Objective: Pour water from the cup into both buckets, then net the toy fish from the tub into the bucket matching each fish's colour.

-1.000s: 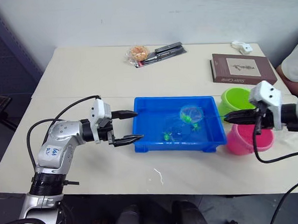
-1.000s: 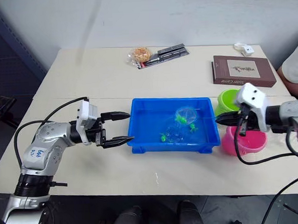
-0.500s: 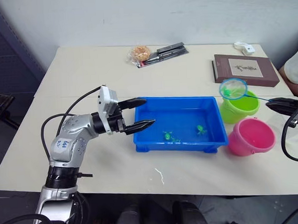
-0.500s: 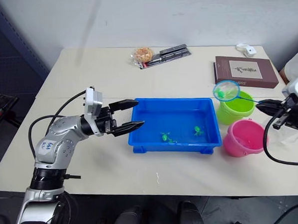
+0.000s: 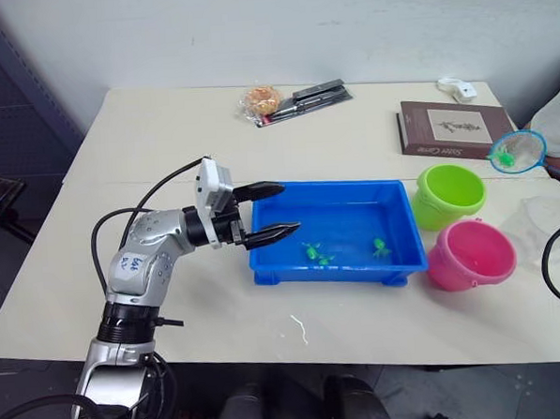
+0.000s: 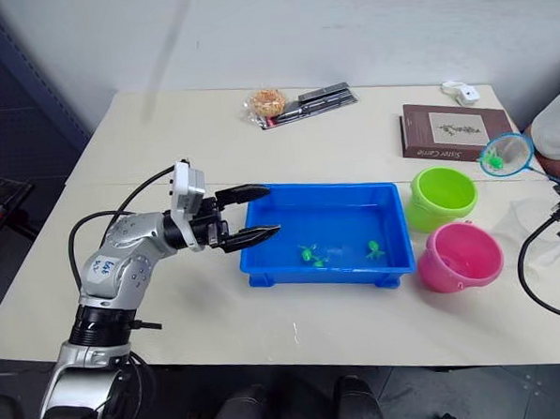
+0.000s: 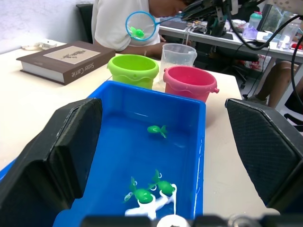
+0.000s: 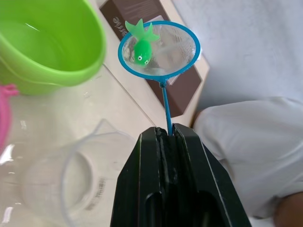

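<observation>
My R gripper [image 8: 166, 135] has its fingers pinched tight on the net [image 8: 159, 48] handle; one green fish [image 8: 140, 45] sits in the hoop, held off the table's right edge, past the green bucket [image 5: 447, 194]. L gripper [image 5: 269, 210] fingers are spread wide, holding nothing, tips at the tub's [image 5: 335, 230] left rim. I see 3 green fish [image 7: 156, 129] in the tub. Pink bucket [image 5: 471, 254] is by the tub's right end, cup [image 7: 177, 56] right of both buckets, near right edge.
</observation>
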{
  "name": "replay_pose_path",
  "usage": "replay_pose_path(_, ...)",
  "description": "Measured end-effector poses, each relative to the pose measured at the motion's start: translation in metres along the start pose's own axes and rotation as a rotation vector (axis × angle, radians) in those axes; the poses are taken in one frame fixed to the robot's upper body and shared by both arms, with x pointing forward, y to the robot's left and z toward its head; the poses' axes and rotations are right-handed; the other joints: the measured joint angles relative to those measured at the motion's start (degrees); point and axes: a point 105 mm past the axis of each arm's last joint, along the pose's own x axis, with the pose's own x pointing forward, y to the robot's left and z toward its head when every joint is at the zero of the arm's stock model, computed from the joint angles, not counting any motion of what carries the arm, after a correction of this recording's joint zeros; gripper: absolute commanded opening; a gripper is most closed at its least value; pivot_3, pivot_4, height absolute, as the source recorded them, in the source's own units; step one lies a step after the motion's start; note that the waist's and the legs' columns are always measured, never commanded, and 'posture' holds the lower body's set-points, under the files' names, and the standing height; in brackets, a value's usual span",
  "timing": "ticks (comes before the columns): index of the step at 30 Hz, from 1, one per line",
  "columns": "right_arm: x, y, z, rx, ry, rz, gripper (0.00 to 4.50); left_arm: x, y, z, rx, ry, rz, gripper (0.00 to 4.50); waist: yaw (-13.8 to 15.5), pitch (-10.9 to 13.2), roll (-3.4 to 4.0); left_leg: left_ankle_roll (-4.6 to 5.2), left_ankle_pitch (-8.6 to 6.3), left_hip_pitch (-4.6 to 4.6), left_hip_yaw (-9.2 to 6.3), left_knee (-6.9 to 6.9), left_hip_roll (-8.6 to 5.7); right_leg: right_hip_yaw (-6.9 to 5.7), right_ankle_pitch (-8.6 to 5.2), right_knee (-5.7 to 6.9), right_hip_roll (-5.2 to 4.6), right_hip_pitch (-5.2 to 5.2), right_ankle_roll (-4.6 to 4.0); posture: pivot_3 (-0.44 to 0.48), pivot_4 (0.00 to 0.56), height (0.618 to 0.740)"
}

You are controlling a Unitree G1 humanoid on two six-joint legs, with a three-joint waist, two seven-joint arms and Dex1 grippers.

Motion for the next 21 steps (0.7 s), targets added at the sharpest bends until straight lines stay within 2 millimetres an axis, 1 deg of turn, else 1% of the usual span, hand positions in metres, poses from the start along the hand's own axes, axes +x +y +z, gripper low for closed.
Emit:
replay_pose_path(3,0.002,0.007,0.002,-0.081,-0.023,0.002,0.0,0.0,0.0,0.0,0.002,0.001,-0.004,4.45,0.02,0.0,0.0,0.0,0.0,-0.01,0.01,0.0,-0.01,0.01,0.0,0.0,-0.01,0.0,0.0,0.0,0.15,0.738)
replay_pose_path(9,0.006,0.014,0.011,-0.173,-0.083,-0.031,0.0,0.0,-0.001,0.0,0.006,-0.001,-0.006,4.45,0.01,0.0,0.0,0.0,0.0,0.0,-0.01,0.0,0.0,0.0,0.0,-0.01,-0.01,0.01,0.0,0.0,0.15,0.738)
replay_pose_path(13,0.009,0.04,0.013,-0.345,-0.118,0.031,0.0,0.0,-0.001,0.001,0.014,-0.003,-0.006,4.45,0.12,0.0,0.0,0.0,0.0,-0.01,-0.02,0.0,-0.02,0.0,0.0,-0.03,-0.02,0.01,0.0,0.0,0.15,0.738)
replay_pose_path(15,0.008,0.047,0.012,-0.471,-0.126,0.057,0.0,0.0,-0.001,0.001,0.018,-0.005,-0.006,4.45,0.13,0.01,0.04,0.0,0.0,-0.02,-0.01,0.0,-0.03,0.01,0.0,-0.03,-0.03,0.0,0.0,0.0,0.15,0.738)
replay_pose_path(17,0.007,0.046,0.012,-0.566,-0.135,0.023,0.0,0.001,-0.001,0.001,0.02,-0.007,-0.006,4.45,0.03,0.01,0.03,-0.01,0.0,-0.01,-0.01,0.0,0.01,0.01,0.0,-0.04,0.01,0.01,0.0,0.0,0.15,0.738)
replay_pose_path(19,0.006,0.044,0.007,-0.643,-0.125,-0.025,0.0,0.002,-0.001,0.0,0.018,-0.007,-0.008,4.45,0.0,0.01,0.04,-0.02,0.01,-0.01,-0.01,0.0,0.01,0.03,0.0,-0.04,0.01,0.0,0.0,0.0,0.15,0.738)
replay_pose_path(21,0.005,0.044,0.006,-0.683,-0.129,-0.048,0.0,0.002,0.0,-0.001,0.016,-0.006,-0.006,4.45,-0.01,0.01,0.04,-0.02,0.01,0.0,0.01,-0.01,0.0,0.04,0.0,-0.04,0.01,0.0,0.0,0.0,0.15,0.738)
